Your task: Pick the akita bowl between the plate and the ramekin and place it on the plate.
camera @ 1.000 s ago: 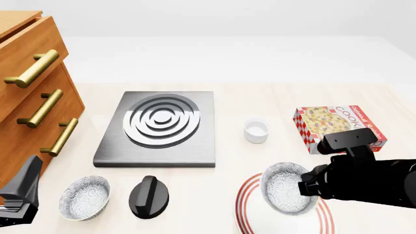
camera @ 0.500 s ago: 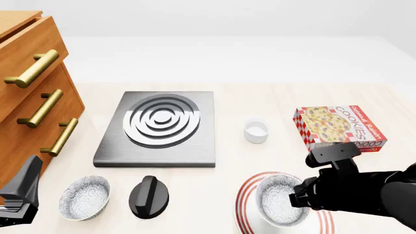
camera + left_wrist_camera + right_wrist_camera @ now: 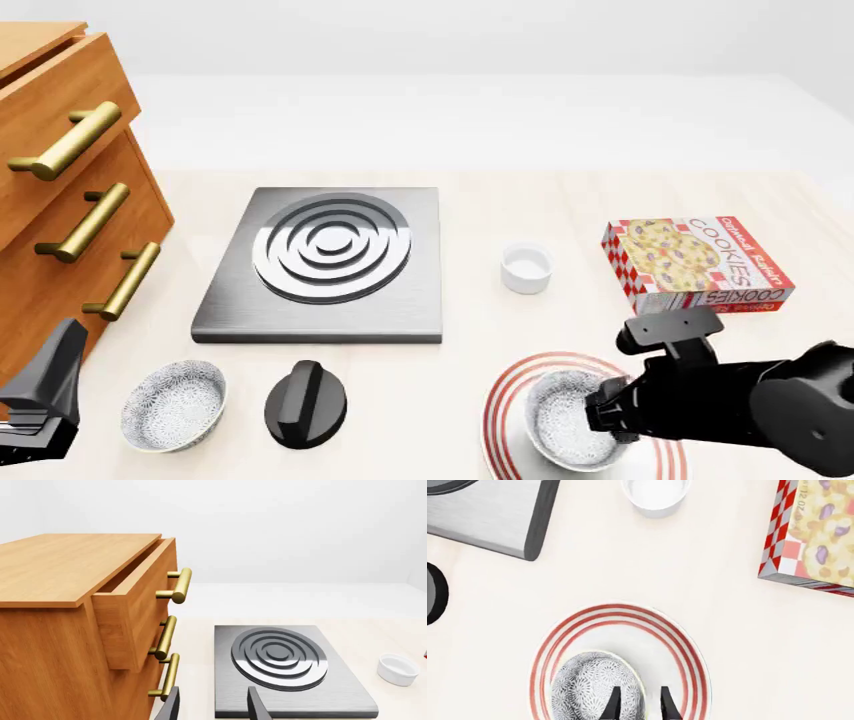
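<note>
- Front view: the right gripper (image 3: pixel 603 415) sits low over the plate (image 3: pixel 505 400), at the right rim of the bowl (image 3: pixel 570 419). The bowl stands within the plate's red rings. The black arm hides the fingers here, so I cannot tell from this view how the jaws stand.
- Front view: the ramekin (image 3: pixel 526 268) stands beyond the plate, well apart from it, with the cookie box (image 3: pixel 694 262) to its right and the burner plate (image 3: pixel 324 262) to its left.
- Front view: the left gripper (image 3: pixel 34 405) hangs at the left edge, near the drawers (image 3: pixel 60 190); a second bowl (image 3: pixel 174 404) and a black knob (image 3: pixel 306 401) lie beside it, untouched.
- Left wrist view: the fingers (image 3: pixel 257 706) of the left gripper (image 3: pixel 213 707) are spread apart with nothing between them. Ahead are the drawers (image 3: pixel 73 625), the burner plate (image 3: pixel 283 667) and the ramekin (image 3: pixel 397 668).
- Right wrist view: the right gripper (image 3: pixel 637 705) has its two fingertips (image 3: pixel 611 705) apart, on either side of the bowl's (image 3: pixel 594 687) rim, not yet gripping it. The bowl rests on the plate (image 3: pixel 684 650), toward one side of it. The ramekin (image 3: pixel 655 495) and cookie box (image 3: pixel 817 530) lie farther off.
</note>
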`<state>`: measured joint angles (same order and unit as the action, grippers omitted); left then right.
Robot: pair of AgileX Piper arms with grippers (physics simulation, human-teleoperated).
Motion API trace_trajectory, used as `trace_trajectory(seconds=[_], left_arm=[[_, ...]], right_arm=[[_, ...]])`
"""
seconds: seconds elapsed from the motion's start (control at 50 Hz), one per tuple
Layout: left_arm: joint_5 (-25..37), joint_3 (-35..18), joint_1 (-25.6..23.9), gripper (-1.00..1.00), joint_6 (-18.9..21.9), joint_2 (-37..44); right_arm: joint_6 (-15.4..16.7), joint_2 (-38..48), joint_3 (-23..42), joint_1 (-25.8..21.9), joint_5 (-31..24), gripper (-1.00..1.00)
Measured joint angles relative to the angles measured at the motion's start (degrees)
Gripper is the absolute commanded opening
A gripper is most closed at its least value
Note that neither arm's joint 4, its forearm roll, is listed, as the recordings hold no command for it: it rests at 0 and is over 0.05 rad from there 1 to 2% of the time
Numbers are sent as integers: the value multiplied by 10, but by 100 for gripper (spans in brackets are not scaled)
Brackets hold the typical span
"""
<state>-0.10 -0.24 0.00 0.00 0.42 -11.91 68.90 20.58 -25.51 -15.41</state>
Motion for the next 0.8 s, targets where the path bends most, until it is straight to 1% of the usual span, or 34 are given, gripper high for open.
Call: trace_trajectory(seconds=[0.26, 0.36, 0.5, 0.66, 0.8], left_arm=[[0, 0, 0, 100, 0, 0], [0, 0, 0, 100, 0, 0], [0, 0, 0, 100, 0, 0], [0, 0, 0, 100, 0, 0], [0, 0, 0, 100, 0, 0]], right_arm=[[8, 21, -8, 15, 20, 100], [14, 13, -5, 23, 12, 100], [29, -49, 27, 44, -53, 100], [46, -134, 95, 73, -152, 100], [58, -190, 150, 93, -223, 100]])
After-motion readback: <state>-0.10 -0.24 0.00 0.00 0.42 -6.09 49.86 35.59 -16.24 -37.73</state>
